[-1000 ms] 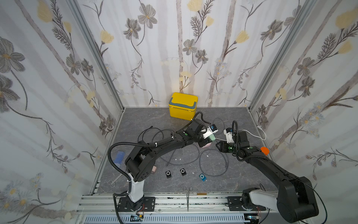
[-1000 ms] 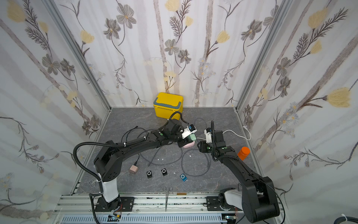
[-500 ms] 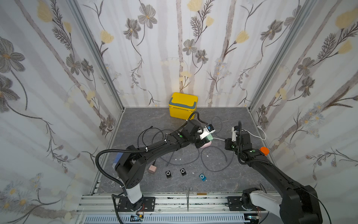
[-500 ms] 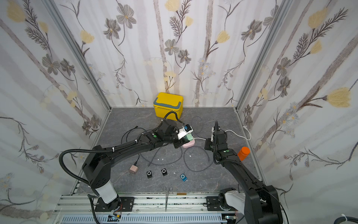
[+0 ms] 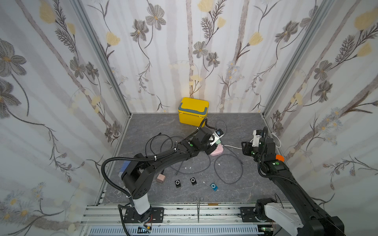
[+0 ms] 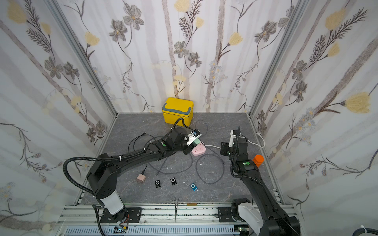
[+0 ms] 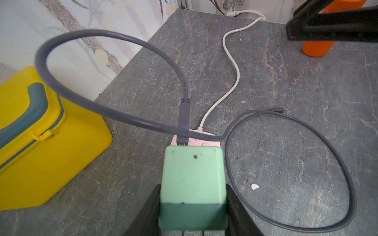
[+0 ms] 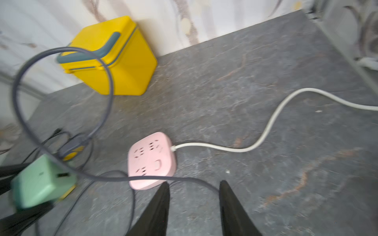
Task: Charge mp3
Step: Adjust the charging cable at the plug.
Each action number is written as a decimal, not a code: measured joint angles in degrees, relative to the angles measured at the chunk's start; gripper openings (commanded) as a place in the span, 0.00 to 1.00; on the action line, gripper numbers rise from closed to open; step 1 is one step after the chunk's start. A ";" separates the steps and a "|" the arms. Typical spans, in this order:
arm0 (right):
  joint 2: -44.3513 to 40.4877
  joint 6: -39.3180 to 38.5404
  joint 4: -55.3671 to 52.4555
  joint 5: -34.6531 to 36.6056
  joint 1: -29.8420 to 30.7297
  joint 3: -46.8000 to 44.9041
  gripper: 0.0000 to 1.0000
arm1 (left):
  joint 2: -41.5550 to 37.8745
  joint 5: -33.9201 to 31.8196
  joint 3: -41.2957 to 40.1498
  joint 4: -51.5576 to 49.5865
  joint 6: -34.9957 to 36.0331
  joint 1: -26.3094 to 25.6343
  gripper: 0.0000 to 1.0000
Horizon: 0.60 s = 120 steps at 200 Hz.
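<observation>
Pinching green charger (image 7: 193,173) with left gripper (image 7: 192,194) near frame centre in both top views, just above pink power strip (image 5: 217,151), with grey cable (image 7: 114,34) plug touching it. Holding right gripper (image 8: 194,182) spread and empty, right of centre. Finding blue mp3 (image 5: 214,187) and two black mp3 players (image 5: 178,183) on table (image 5: 235,122), lower centre, apart from both grippers.

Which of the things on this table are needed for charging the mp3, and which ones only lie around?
Needed: charger, in the left claw; grey cable; power strip; blue mp3; black mp3s.
Lying about: yellow box; orange container; pink plug; forceps.
</observation>
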 measured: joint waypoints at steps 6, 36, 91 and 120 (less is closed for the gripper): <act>0.20 0.17 0.11 -3.19 0.17 -0.11 0.48 | 0.00 -0.24 0.00 0.00 0.15 -0.04 0.15; -0.83 4.20 3.54 -17.84 2.25 -3.96 0.53 | 0.00 -0.98 0.00 0.17 2.89 -0.04 0.15; -4.44 12.33 12.00 -27.65 4.39 -9.11 0.59 | -1.22 0.66 -2.47 2.62 5.49 -0.04 0.14; -5.66 12.83 13.42 -24.94 4.37 -6.45 0.55 | -1.55 2.47 -3.45 2.75 5.73 -0.11 0.14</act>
